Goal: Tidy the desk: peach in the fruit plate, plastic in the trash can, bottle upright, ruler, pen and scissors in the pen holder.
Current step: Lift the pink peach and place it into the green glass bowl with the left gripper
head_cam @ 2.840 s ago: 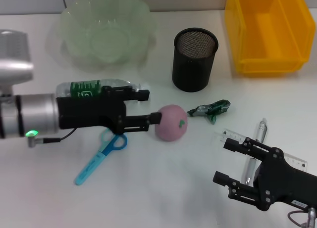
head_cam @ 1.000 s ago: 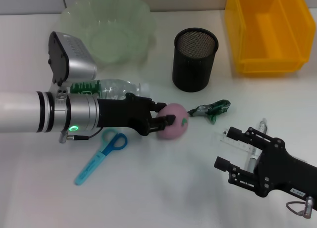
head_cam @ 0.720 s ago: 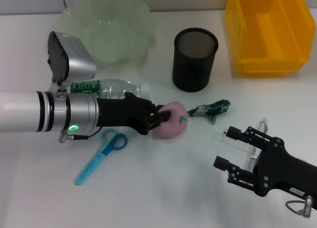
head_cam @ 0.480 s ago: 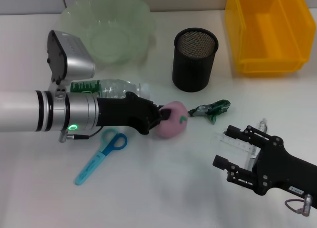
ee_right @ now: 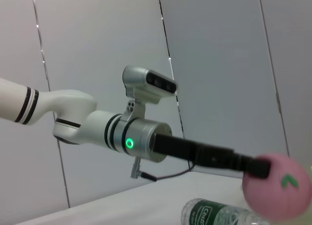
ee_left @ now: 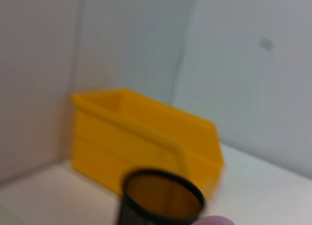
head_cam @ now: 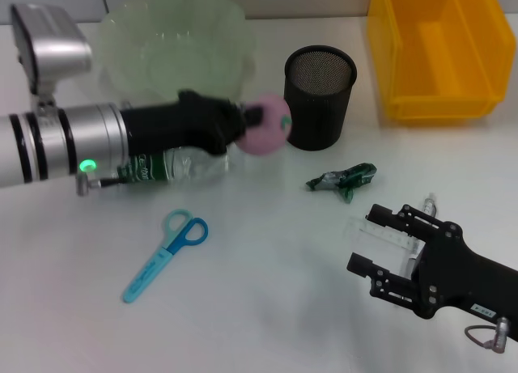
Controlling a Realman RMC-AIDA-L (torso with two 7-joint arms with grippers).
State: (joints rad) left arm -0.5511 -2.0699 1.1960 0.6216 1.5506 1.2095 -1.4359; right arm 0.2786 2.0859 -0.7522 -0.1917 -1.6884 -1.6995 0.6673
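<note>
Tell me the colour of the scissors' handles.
Blue: the scissors have blue handles, seen best in the head view.

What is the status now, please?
Left tool shut on peach, lifted off the desk, near fruit plate. Right tool open, idle above ruler. Nothing between peach and plate.

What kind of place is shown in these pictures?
Probably a desk set up for robot testing: a white tabletop with a mesh pen holder, scissors, a yellow bin, and plain panel walls behind.
</note>
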